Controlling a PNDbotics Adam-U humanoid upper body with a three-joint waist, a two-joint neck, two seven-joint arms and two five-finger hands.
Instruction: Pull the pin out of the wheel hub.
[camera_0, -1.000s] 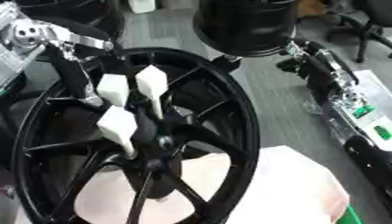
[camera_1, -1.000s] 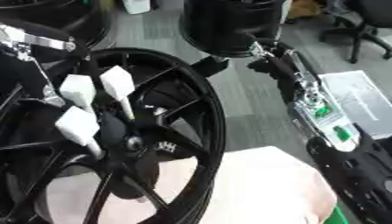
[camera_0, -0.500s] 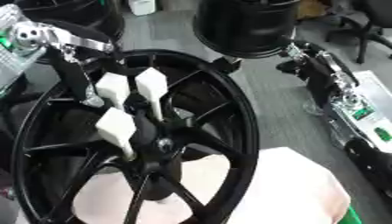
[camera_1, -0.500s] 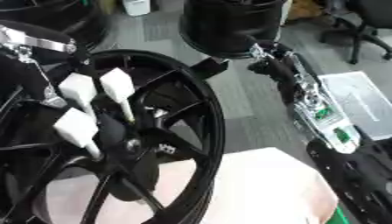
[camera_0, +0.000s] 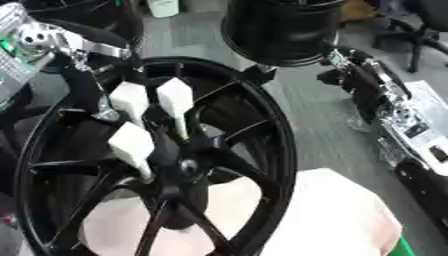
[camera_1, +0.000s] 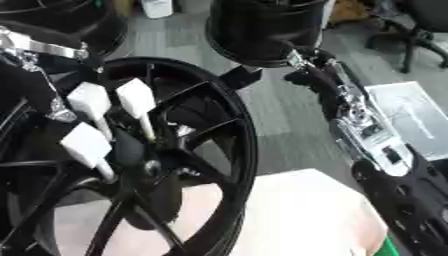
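Observation:
A black spoked wheel (camera_0: 262, 125) lies flat on a pale pink cloth (camera_0: 332, 215). Its hub (camera_0: 184, 165) sits where the spokes meet; something small and pale glints there, and I cannot make out the pin itself. My left hand (camera_0: 144, 117) comes in from the upper left over the spokes. Its black and silver fingers (camera_0: 175, 97) are beside the rear left one of three white cube-headed pegs that stand around the hub. My right hand (camera_1: 302, 62) shows at the end of the right arm, beyond the wheel's far rim and away from the hub.
A large black drum (camera_0: 280, 30) stands just past the wheel's far rim. More black wheels (camera_1: 52, 20) lie at the upper left. My right arm (camera_1: 367, 130) runs along the right side over grey floor. A white paper (camera_1: 411, 115) lies at the far right.

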